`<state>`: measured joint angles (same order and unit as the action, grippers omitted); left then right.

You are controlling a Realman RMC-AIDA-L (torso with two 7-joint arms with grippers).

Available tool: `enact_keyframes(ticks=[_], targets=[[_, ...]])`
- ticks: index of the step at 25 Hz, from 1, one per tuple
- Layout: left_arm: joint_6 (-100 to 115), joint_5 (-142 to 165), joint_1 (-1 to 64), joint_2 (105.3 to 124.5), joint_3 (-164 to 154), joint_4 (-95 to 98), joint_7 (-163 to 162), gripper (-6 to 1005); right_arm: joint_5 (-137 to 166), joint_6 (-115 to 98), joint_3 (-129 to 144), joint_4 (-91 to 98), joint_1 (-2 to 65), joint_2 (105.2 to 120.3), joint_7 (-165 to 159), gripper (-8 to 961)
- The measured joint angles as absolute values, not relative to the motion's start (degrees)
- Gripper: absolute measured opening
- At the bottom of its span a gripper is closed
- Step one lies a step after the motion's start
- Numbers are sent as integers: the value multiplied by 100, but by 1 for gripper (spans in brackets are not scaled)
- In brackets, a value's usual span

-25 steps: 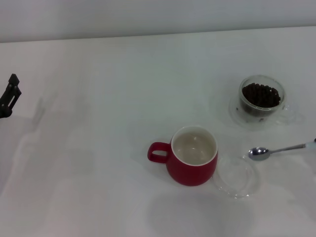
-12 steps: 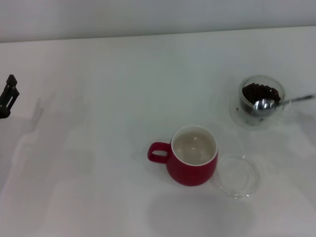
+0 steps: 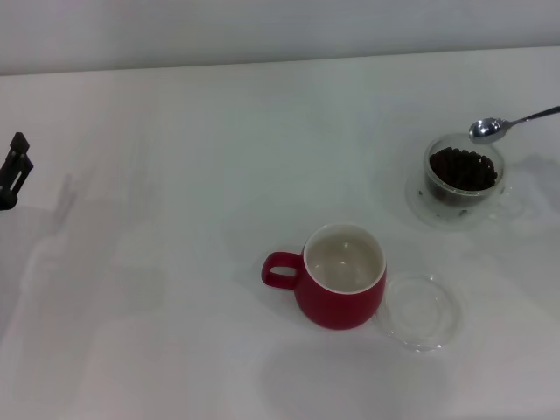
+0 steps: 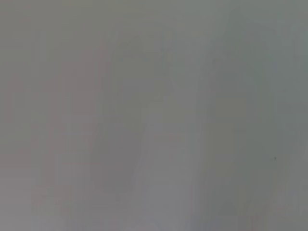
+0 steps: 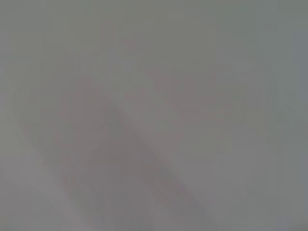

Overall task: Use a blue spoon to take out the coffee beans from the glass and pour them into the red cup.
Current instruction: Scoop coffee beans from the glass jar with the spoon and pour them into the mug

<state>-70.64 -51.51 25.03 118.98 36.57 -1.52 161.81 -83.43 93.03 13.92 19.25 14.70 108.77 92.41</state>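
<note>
Left gripper (image 3: 16, 166) parked at tabletop's left edge, jaw state unreadable; right gripper off-frame, metal-bowled blue spoon (image 3: 507, 124) above clear double-walled glass (image 3: 462, 172).

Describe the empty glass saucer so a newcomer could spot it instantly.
Start at the red cup near the table's middle front. The flat clear saucer lies just to its right, almost touching. Unlike the glass of coffee beans farther back, it is shallow and empty.

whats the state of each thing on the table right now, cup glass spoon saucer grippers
red cup: upright, inside looks empty, handle toward the robot's left.
glass: upright, holding coffee beans.
blue spoon: in the air just beyond the glass, bowl looks empty.
clear saucer: flat beside the red cup, empty.
left gripper: at the left edge, idle.
right gripper: out of view.
</note>
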Motion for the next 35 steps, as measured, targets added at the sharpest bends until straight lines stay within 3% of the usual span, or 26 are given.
enact_keyframes(ticks=[21,35], targets=[[-7003,-5171,2565,11901,3662,-158,16180,730,-8141,8956,1415,2189,1494,10917,9449,146],[-6995,-5167,2566,11902,3665,-167,16180,729,-7845,8820,1626,2953,1502,11151,9807,146]])
